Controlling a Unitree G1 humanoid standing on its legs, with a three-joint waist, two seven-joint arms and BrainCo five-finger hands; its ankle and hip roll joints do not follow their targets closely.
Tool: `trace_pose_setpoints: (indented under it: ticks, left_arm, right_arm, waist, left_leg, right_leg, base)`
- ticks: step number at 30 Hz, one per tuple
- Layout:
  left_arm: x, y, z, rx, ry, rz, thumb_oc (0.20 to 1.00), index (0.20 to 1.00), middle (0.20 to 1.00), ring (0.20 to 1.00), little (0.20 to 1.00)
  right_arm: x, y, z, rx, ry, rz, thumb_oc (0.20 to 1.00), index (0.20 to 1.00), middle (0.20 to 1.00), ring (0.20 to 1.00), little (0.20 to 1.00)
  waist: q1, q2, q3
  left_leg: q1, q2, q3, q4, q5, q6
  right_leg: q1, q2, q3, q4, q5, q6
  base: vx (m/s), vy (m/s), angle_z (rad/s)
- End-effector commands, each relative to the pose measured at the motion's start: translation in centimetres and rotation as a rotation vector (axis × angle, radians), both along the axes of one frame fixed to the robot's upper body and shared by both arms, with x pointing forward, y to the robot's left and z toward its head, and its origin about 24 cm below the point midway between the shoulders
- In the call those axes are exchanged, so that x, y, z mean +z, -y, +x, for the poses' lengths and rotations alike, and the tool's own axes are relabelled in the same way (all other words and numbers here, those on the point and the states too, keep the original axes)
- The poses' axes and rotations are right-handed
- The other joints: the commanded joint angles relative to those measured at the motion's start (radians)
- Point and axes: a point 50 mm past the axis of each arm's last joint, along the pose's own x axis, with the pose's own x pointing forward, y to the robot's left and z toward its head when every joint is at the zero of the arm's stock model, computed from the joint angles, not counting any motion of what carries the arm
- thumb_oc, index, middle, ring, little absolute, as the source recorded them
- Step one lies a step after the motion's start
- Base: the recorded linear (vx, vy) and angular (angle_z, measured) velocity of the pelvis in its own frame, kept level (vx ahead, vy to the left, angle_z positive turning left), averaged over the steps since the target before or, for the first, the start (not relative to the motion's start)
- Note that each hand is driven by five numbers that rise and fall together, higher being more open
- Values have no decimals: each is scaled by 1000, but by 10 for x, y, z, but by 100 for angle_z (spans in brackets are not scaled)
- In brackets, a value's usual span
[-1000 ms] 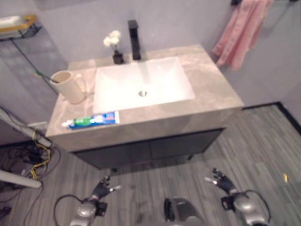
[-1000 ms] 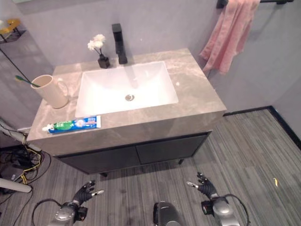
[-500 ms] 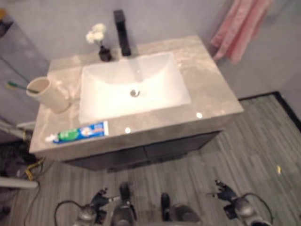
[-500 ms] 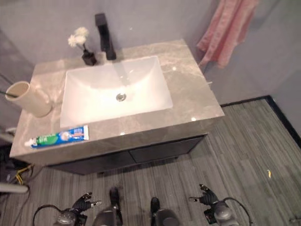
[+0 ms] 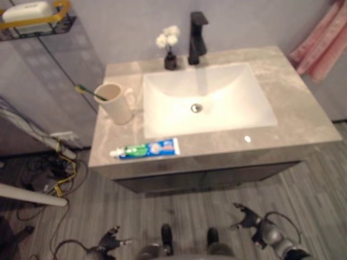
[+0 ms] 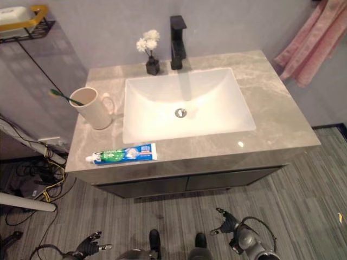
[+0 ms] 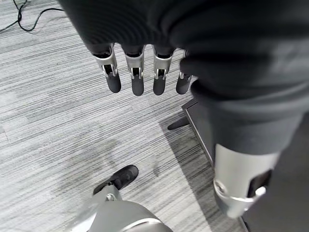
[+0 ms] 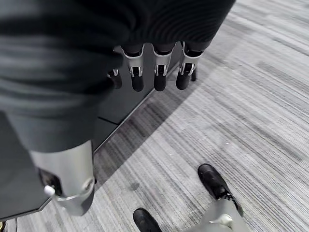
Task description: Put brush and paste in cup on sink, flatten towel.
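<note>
A cream cup [image 6: 93, 108] stands at the left end of the grey marble counter [image 6: 282, 122], with a green toothbrush [image 6: 66, 97] sticking out of it. A blue and green toothpaste tube [image 6: 123, 155] lies flat near the counter's front left edge. A pink towel [image 6: 318, 33] hangs bunched on the wall at the far right. My left hand [image 6: 89, 246] hangs low over the floor, open and empty, fingers [image 7: 137, 80] straight. My right hand [image 6: 227, 221] also hangs low in front of the cabinet, open and empty, fingers [image 8: 160, 75] straight.
A white basin [image 6: 184, 105] fills the counter's middle, with a black tap [image 6: 177, 33] and a small vase of white flowers [image 6: 149, 50] behind it. A wire shelf [image 6: 24, 24] holds a soap on the left wall. Cables [image 6: 38, 179] lie on the floor at left.
The whole picture has shifted, so the camera has moved; the sink now sits further right in view. Both hands still hang low and open.
</note>
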Motion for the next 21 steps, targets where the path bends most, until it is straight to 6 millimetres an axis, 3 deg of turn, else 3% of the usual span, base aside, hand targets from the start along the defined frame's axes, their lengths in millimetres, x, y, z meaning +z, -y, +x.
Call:
trace_pose_setpoints:
  ticks: [1,6,8,12,13,15,16,18,19,20,21]
  left_arm:
    - [10,-5,9,-109,37,-16,1000,1000,1000,1000,1000]
    - [30,-6,-1,-219,61,-89,1000,1000,1000,1000,1000]
    - [52,-8,3,-295,113,-124,1000,1000,1000,1000,1000]
    - [103,-12,30,-573,208,-91,1000,1000,1000,1000,1000]
    - [140,-12,46,-750,249,-78,1000,1000,1000,1000,1000]
    - [186,-13,55,-884,265,-69,1000,1000,1000,1000,1000]
    - [226,-10,60,-910,334,-121,1000,1000,1000,1000,1000]
    - [256,-16,60,-868,440,-90,1000,1000,1000,1000,1000]
    - [281,-21,66,-795,607,-81,1000,1000,1000,1000,1000]
    - [309,-29,74,-741,787,18,1000,1000,1000,1000,1000]
    - [319,-34,76,-721,849,79,1000,1000,1000,1000,1000]
  right_arm:
    - [1,14,0,-23,-21,-27,1000,1000,1000,1000,1000]
    - [-2,30,-4,-102,-87,-59,1000,1000,1000,1000,1000]
    - [0,41,-2,-186,-87,-65,1000,1000,1000,1000,1000]
    - [-6,63,-28,-340,-194,-85,1000,1000,1000,1000,1000]
    - [-4,79,-45,-339,-282,-142,1000,1000,1000,1000,1000]
    - [-6,87,-64,-311,-383,-192,1000,1000,1000,1000,1000]
    - [-8,95,-93,-363,-472,-186,1000,1000,1000,1000,1000]
    - [-14,92,-116,-506,-488,-101,1000,1000,1000,1000,1000]
    - [-19,84,-124,-549,-464,-35,1000,1000,1000,1000,1000]
    - [-24,74,-123,-548,-424,17,1000,1000,1000,1000,1000]
    - [-24,70,-119,-541,-397,45,1000,1000,1000,1000,1000]
  waist:
    - [19,-36,-49]
    - [53,-33,-60]
    - [80,-29,-64]
    - [114,-15,-63]
    - [120,-3,-65]
    - [118,5,-73]
    - [120,18,-85]
    - [110,8,-99]
    - [106,2,-111]
    - [105,-1,-115]
    - [103,-4,-117]
  left_leg:
    - [-1,86,0,12,-55,-17]
    - [5,105,-35,12,-45,-31]
    - [-7,122,-60,12,-27,-43]
    - [-48,149,-122,12,8,-70]
    - [-59,160,-142,12,20,-78]
    - [-63,167,-158,12,24,-84]
    - [-66,172,-164,12,28,-91]
    - [-68,176,-169,12,30,-96]
    - [-69,176,-169,12,30,-97]
    - [-60,174,-158,12,25,-99]
    - [-55,173,-151,12,21,-98]
  right_leg:
    - [-71,-55,-14,90,24,23]
    - [-33,-40,-67,94,-1,15]
    - [-25,-23,-95,98,-17,4]
    - [-19,15,-145,103,-49,-20]
    - [-13,28,-165,103,-58,-28]
    - [-2,39,-182,97,-60,-33]
    - [5,48,-189,88,-60,-37]
    - [10,55,-193,79,-57,-42]
    - [11,56,-194,72,-52,-43]
    - [11,54,-182,67,-46,-41]
    - [10,52,-175,66,-44,-39]
  base:
    - [6,-103,29]
    - [-21,-98,30]
    - [-109,-177,17]
    - [-122,-183,62]
    - [-66,-157,80]
    - [-26,-108,63]
    - [8,-73,45]
    - [31,-57,21]
    - [52,-27,10]
    - [53,-6,2]
    - [50,22,-10]
